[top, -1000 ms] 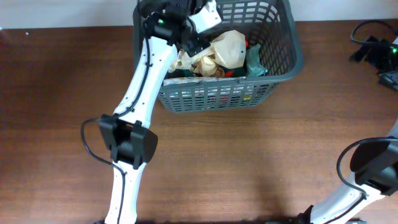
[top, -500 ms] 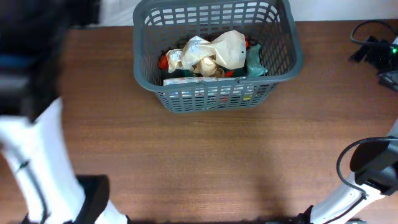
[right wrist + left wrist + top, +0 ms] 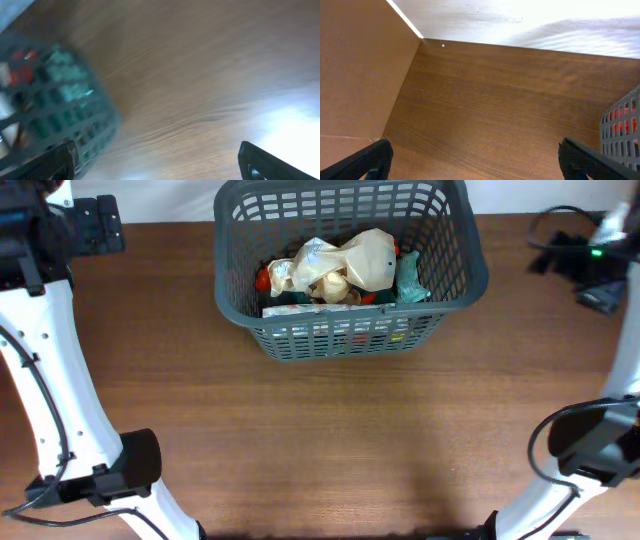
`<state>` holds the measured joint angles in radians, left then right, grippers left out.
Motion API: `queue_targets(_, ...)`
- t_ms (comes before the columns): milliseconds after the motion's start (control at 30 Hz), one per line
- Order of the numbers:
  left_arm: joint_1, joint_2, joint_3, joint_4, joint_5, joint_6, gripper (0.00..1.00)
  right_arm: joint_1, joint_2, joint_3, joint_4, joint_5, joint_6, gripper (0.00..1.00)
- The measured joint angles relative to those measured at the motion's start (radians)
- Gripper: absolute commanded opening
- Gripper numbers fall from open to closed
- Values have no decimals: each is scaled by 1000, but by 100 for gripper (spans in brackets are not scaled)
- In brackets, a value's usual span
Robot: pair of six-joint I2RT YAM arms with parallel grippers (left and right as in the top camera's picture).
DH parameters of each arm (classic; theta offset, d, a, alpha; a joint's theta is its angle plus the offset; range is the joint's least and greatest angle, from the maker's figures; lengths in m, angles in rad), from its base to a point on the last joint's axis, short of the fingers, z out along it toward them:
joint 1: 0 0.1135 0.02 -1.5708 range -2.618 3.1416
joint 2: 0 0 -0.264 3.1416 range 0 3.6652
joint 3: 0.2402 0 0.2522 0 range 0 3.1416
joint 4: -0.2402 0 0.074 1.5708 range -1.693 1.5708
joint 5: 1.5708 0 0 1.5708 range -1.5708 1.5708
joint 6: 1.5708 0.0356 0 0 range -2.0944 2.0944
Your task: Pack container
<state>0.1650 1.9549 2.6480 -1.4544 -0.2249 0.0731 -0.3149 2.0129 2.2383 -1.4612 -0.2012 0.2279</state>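
The container [image 3: 456,280], a large dark grey slotted basket, stands at the back middle of the table. It holds several packets: a cream bag [image 3: 365,258], a red item [image 3: 263,278] and a green packet [image 3: 410,278]. Its corner shows in the left wrist view [image 3: 625,132] and, blurred, in the right wrist view [image 3: 60,105]. My left gripper [image 3: 477,162] is open and empty above bare table at the far left, away from the basket. My right gripper [image 3: 162,162] is open and empty, to the right of the basket.
The left arm [image 3: 50,360] runs along the table's left side. The right arm [image 3: 610,380] rises at the right edge. A brown wall panel [image 3: 360,65] stands left of the table. Bare wooden table [image 3: 330,440] lies in front of the basket.
My left arm has swung out of the basket to the far left, leaving the packets inside. My right arm is at the back right and is moving fast, blurring its view.
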Motion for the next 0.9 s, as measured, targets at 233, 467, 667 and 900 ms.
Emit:
queue_targets(233,0,-1,0,0,0,-7,99,115,-166,-13,0,-4,0,99)
queue_targets(467,0,-1,0,0,0,-10,99,107,-489,-7,0,-4,1,99)
queue_targets(667,0,-1,0,0,0,-10,99,142,-735,-132,148,41,-4,99)
queue_targets(900,0,-1,0,0,0,-11,99,157,-1126,-708,808,206,-16,99)
